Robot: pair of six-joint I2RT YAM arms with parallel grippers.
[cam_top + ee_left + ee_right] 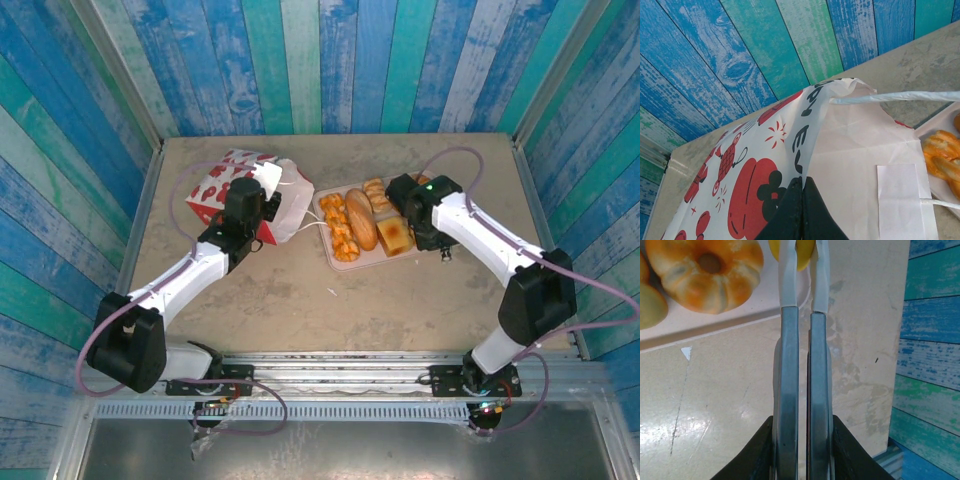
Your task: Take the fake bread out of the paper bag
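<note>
Pinching the rim of the paper bag [222,180] between tightly pressed fingers, the left gripper [801,185] holds the bag tipped over on the table [330,300], its mouth facing three o'clock toward the tray [323,213] just beside it. The bread [362,222] lies on that tray, outside the bag. The right gripper [804,260] hangs at the tray's three o'clock edge, fingers drawn almost together with a yellow piece [805,247] held between their tips and a round roll [705,270] at their nine o'clock.
</note>
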